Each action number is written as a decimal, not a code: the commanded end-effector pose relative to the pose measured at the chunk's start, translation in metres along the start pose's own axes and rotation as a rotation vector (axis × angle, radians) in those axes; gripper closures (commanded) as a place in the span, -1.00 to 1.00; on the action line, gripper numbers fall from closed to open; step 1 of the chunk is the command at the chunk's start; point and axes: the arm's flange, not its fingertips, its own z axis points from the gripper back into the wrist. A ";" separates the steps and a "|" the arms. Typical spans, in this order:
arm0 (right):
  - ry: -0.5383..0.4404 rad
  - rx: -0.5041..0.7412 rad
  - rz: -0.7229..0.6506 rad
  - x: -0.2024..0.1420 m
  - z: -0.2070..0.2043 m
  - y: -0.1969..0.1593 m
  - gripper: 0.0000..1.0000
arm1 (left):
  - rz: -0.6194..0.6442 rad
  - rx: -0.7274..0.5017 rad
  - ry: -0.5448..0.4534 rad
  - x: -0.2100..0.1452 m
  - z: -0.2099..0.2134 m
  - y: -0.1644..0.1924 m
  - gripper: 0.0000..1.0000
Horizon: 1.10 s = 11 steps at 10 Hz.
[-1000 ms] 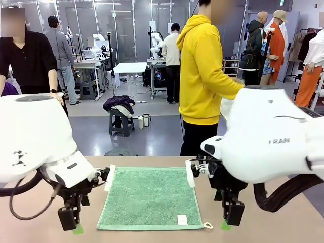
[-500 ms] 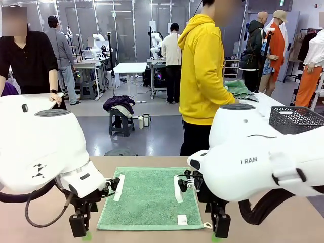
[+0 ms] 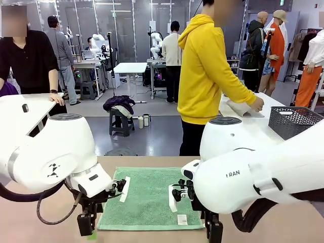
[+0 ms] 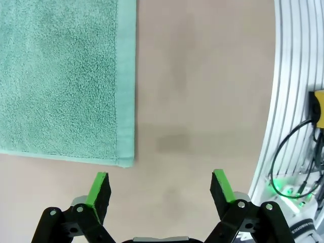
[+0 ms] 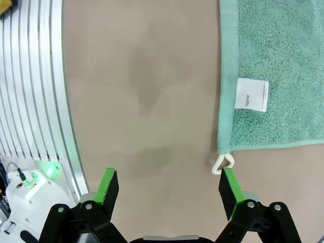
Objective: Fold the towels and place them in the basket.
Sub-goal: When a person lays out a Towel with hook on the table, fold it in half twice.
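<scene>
fingers point(image 4: 98, 195) nearer green towel point(image 4: 61, 76) corners

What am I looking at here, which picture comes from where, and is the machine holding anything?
The machine is two white robot arms, left arm and right arm, at a brown table. The wide picture looks across it from between the arms. The other two look down from each wrist, along that arm's black jaws with green pads. A green towel lies flat, unfolded. Both jaws are open, holding nothing, each poised by one near corner. The dark basket stands farther off, at the right.
</scene>
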 end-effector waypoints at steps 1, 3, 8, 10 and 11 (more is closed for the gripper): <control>0.001 -0.034 -0.003 0.009 -0.008 -0.008 -1.00 | -0.042 0.020 0.003 0.000 -0.005 0.010 -1.00; -0.026 -0.048 -0.004 0.009 -0.010 -0.019 -1.00 | -0.066 0.014 -0.041 -0.008 -0.011 0.016 -1.00; -0.017 -0.031 -0.010 0.013 -0.023 -0.032 -1.00 | -0.061 0.002 -0.046 -0.007 -0.031 0.026 -1.00; -0.002 -0.020 -0.010 0.014 -0.032 -0.033 -1.00 | -0.058 0.007 -0.039 -0.009 -0.038 0.028 -1.00; 0.000 -0.019 -0.015 0.013 -0.033 -0.037 -1.00 | -0.059 0.003 -0.032 -0.009 -0.044 0.029 -1.00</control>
